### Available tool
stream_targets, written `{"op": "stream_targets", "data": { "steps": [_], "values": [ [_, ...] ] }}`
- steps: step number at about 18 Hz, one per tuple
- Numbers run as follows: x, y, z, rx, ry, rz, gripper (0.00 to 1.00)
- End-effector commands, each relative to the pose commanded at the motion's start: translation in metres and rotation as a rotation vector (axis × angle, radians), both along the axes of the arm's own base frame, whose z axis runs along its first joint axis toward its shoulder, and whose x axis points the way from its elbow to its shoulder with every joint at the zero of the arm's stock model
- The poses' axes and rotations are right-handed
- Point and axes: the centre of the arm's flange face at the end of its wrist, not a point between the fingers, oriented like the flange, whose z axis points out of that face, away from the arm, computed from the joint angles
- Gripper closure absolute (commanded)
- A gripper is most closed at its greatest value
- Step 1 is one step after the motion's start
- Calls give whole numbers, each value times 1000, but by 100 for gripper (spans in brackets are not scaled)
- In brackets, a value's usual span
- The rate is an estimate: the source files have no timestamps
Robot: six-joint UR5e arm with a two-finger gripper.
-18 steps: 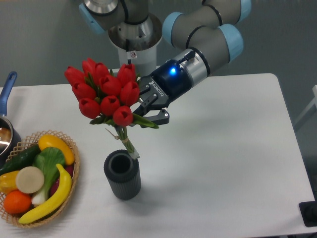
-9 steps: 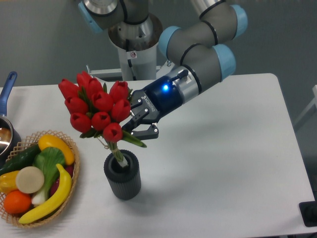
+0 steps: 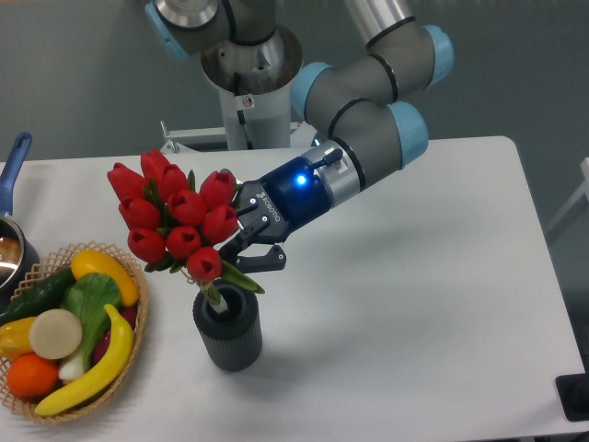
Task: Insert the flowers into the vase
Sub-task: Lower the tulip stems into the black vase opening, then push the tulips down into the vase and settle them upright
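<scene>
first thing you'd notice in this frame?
The red flowers, held tilted by the gripper at centre-left, stems dipping into the dark vase just below. Next, the basket of bright fruit at the table's left edge, and the blue light glowing on the wrist.

Even, bright overhead light; white counter (image 3: 414,304) reads slightly blue-grey, no blown-out glare. Soft diffuse shadows fall under the arm (image 3: 368,138) and right of the vase (image 3: 227,327). Blue indicator glows near the gripper (image 3: 241,241). Focus adequate; mild softness and compression grain overall. No obvious edge distortion.
</scene>
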Motion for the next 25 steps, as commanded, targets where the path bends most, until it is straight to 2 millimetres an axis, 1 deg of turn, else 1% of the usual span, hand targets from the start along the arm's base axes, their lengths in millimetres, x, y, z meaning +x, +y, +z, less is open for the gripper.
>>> {"op": "stream_targets", "data": {
  "steps": [5,8,9,12,15,17,18,25],
  "values": [
    [-1,0,-9,-11,-15,2,63],
    [-3,1,-21,-26,-27,3,63],
    [-5,2,-30,-29,-31,2,63],
    [-7,5,-43,-28,-24,-1,63],
    [-5,4,-51,-42,-34,-1,62],
    [-7,4,-54,-45,-37,1,62],
    [-9,4,-58,-51,-42,2,62],
    [-21,-6,-72,-80,-50,30,62]
  ]
}}
